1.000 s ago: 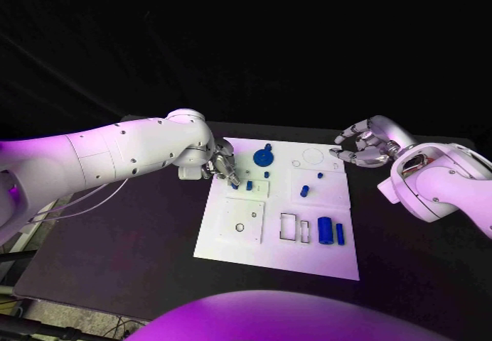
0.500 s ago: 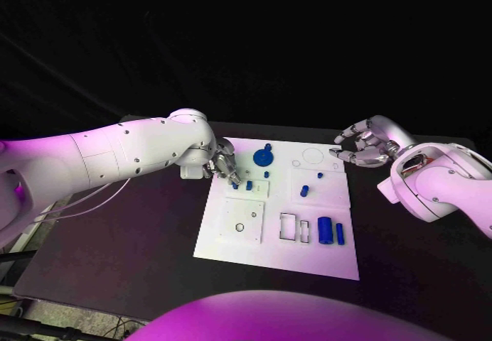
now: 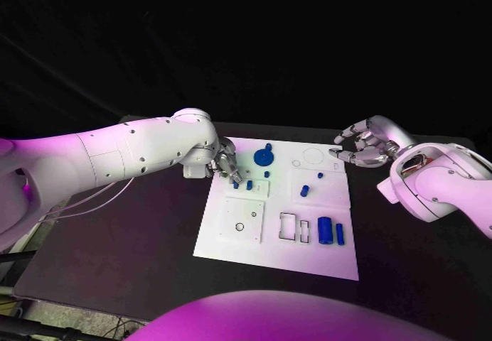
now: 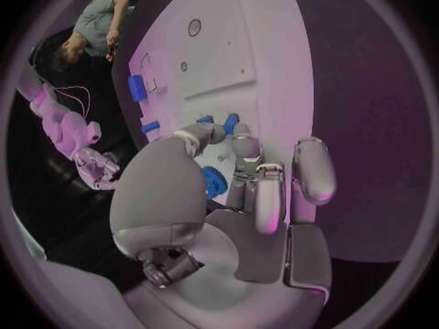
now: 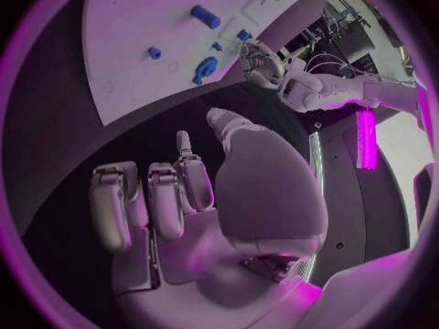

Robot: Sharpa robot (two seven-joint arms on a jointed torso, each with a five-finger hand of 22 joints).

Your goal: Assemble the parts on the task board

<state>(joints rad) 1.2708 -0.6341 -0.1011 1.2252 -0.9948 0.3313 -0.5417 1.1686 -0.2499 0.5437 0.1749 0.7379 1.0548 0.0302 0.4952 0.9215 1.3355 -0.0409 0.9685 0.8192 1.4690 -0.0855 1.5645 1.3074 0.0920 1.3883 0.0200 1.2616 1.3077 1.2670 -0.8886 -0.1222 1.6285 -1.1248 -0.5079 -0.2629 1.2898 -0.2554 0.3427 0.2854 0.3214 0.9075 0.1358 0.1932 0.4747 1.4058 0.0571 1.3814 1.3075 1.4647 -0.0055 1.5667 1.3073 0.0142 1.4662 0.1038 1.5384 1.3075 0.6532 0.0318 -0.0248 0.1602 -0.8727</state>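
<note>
The white task board lies mid-table. My left hand hovers over its far left corner. The fingertips point down right beside two short blue pegs standing in the board, and nothing shows between the fingers. A round blue part sits just right of that hand. A blue peg lies mid-board, and two blue cylinders lie near the right edge. My right hand floats off the board's far right corner, fingers curled in on nothing. In the right wrist view the hand faces the board.
Two small blue studs stand on the board's far half. Rectangular slots and a square recessed panel mark the near half. Black table surrounds the board on all sides.
My left hand and forearm have barely moved, still beside the two pegs. The right hand and the parts have stayed put.
</note>
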